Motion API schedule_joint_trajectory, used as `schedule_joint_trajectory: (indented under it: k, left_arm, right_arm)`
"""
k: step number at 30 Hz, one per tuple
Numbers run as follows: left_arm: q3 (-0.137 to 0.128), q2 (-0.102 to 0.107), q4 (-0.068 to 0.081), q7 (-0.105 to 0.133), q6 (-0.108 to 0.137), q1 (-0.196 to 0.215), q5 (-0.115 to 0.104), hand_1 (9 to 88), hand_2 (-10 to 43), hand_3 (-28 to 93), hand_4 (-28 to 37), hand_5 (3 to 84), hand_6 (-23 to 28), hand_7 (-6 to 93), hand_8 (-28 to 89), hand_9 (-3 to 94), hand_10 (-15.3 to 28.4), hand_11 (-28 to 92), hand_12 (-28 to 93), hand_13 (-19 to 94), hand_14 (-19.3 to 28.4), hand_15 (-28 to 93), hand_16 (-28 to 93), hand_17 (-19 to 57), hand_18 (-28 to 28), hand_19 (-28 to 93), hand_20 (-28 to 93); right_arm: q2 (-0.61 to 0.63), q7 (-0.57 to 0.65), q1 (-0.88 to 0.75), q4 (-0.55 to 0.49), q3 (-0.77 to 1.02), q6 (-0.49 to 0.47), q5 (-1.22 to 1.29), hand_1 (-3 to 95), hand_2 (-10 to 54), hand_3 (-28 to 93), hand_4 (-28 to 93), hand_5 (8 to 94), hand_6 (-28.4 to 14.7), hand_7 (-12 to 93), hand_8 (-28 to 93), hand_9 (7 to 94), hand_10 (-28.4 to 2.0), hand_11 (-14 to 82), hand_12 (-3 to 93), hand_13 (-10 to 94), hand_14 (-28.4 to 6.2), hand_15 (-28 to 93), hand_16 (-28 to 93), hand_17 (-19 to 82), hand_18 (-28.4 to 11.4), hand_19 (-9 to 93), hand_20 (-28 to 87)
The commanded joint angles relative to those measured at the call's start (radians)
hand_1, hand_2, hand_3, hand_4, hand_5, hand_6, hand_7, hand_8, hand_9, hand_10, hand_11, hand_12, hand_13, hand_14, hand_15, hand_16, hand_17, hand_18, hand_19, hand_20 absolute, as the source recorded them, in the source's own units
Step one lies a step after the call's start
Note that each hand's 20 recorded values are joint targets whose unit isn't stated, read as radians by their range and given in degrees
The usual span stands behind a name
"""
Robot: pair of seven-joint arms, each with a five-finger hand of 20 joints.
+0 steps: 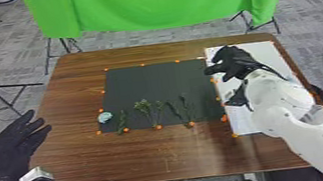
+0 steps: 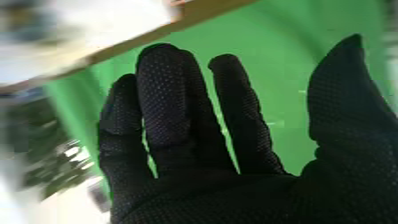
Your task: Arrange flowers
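Observation:
On the lower part of a dark mat (image 1: 144, 83), several green stems stand out in a row, among them a leafy sprig (image 1: 144, 107). A pale blue flower head (image 1: 105, 117) lies at the mat's left edge. My right hand (image 1: 233, 61) is over the white board to the right of the mat, apart from the flowers. In the right wrist view the right hand (image 2: 178, 135) is open, its fingers straight and nothing in them. Off the table's left side, my left hand (image 1: 12, 148) is open with spread fingers.
The white board (image 1: 265, 52) runs along the right side of the brown table (image 1: 69, 98), partly under my right arm. A dark object (image 1: 237, 98), which I cannot identify, is beside that forearm. Orange markers dot the mat's border. A green cloth (image 1: 160, 3) hangs behind the table.

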Motion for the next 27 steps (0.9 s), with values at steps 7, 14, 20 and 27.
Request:
schedule_joint_trajectory:
  k: [7, 14, 20, 27]
  left_arm:
    - [0.021, -0.003, -0.002, -0.011, -0.003, -0.010, 0.005, 25.6, 5.2, 83, -18.7, 42.7, 11.8, 15.8, -10, 39.5, 20.3, 28, 10, 30, 27.3, 53, -11, -6.1, 23.9, 63, -6]
    - [0.025, -0.003, 0.001, -0.011, -0.005, -0.014, 0.005, 25.6, 5.1, 83, -18.6, 42.7, 11.8, 15.7, -10, 39.5, 20.2, 28, 9, 30, 27.3, 53, -11, -6.1, 23.9, 63, -6]
    - [0.031, 0.001, 0.007, -0.015, -0.015, -0.031, 0.009, 25.6, 5.2, 83, -18.6, 42.7, 11.8, 15.7, -10, 39.5, 20.3, 28, 9, 31, 27.3, 53, -11, -6.1, 23.9, 63, -6]
    - [0.029, -0.004, 0.006, -0.019, -0.016, -0.028, 0.008, 25.6, 5.2, 83, -18.7, 42.7, 11.8, 15.6, -10, 39.5, 20.3, 28, 9, 31, 27.2, 53, -11, -6.1, 23.9, 63, -6]
  right_arm:
    - [0.222, 0.084, -0.115, 0.069, 0.123, 0.031, 0.005, 24.9, -4.1, 89, -28, 48.8, -3.7, 22, -16, 49.4, -17.2, 24.0, 12.7, 54, -14.1, 79, 8, 20, -23.7, 86, 38]
    - [0.199, 0.111, -0.089, 0.109, 0.085, -0.010, 0.025, 25.4, -4.4, 90, -28, 48.6, -3.6, 22, -16, 49.3, -17.2, 23.1, 13.0, 55, -13.4, 80, 8, 21, -23.7, 87, 37]
    - [0.199, 0.132, -0.076, 0.127, 0.045, -0.012, 0.032, 26.0, -4.5, 90, -28, 49.0, -3.3, 22, -16, 49.6, -17.3, 22.7, 13.0, 57, -12.5, 81, 8, 22, -23.5, 89, 37]
    - [0.198, 0.161, -0.044, 0.156, -0.001, -0.011, 0.049, 27.4, -5.0, 90, -28, 49.5, -2.9, 23, -16, 51.0, -16.7, 23.1, 13.2, 57, -12.3, 81, 7, 23, -23.6, 90, 36]
